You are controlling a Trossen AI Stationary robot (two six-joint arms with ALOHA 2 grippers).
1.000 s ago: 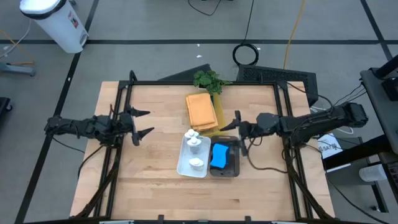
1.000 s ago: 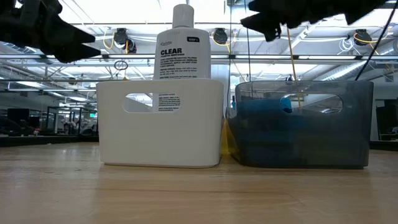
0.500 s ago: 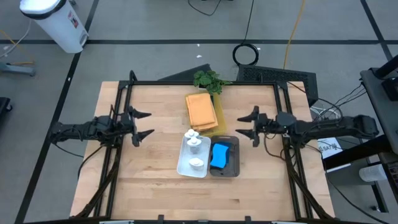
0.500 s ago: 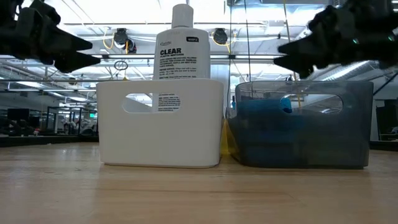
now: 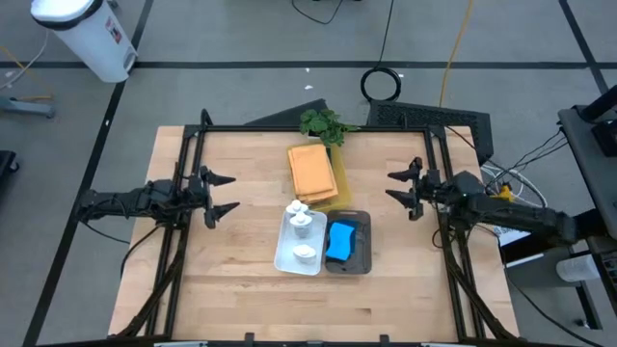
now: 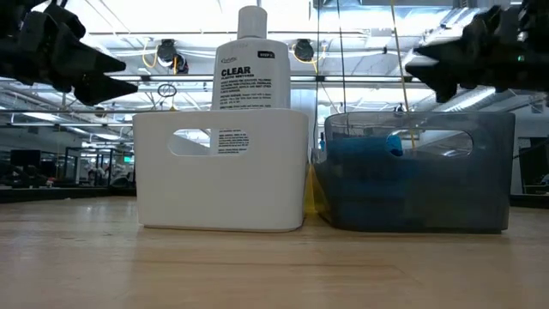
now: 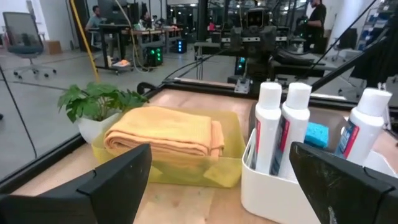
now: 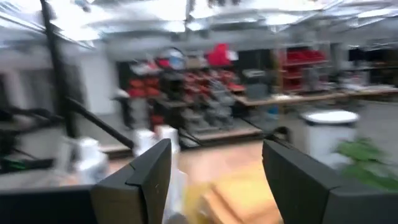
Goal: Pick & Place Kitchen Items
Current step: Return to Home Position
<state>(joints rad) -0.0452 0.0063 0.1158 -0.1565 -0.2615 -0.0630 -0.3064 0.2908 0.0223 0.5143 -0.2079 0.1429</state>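
Note:
Three white capped bottles (image 7: 292, 127) stand upright in a white bin (image 5: 287, 253) at the table's middle. Blue sponges (image 5: 341, 241) lie in the grey bin (image 5: 363, 258) right beside it. A folded orange-tan cloth (image 5: 312, 172) lies in a yellow tray (image 7: 186, 171) behind the bins. My left gripper (image 5: 231, 192) hovers open at the table's left, pointing level toward the bins. My right gripper (image 5: 389, 186) hovers open at the table's right, pointing toward the tray. Nothing is between the fingers of either.
A leafy plant (image 5: 323, 123) stands at the far edge behind the tray. A black frame (image 5: 308, 129) runs along the far, left and right sides of the table. Bare wood lies in front of the bins and to either side.
My right gripper has drawn back from above the grey bin toward the table's right edge, sinking somewhat, with its fingers held the same distance apart. The bins and what they hold have stayed in place.

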